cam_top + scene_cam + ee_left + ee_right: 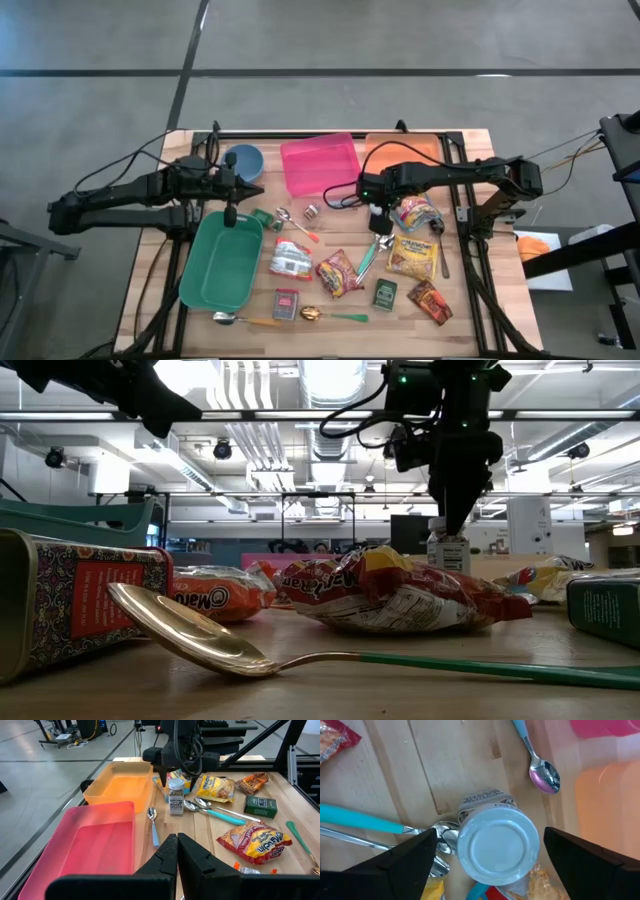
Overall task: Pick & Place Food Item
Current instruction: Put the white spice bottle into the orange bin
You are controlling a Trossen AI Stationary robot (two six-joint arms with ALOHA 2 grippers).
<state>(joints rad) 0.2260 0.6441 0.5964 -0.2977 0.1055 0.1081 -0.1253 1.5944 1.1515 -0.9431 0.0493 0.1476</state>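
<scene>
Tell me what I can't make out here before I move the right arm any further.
- Spice jar: the right wrist view shows mainly its white lid; whether the fingers touch its sides cannot be told.
- Jar label's fine print: too small to read in the left wrist view.
- High view: right gripper covers the jar.
- Low view: noodle packet hides the jar's base.

Seasoning jar (496, 847) upright; gaps to both spread fingers (407, 857); teal-handled and all-metal spoons (380, 827) crowd 9 o'clock; orange bin (607, 802) blocks 3 o'clock.
</scene>
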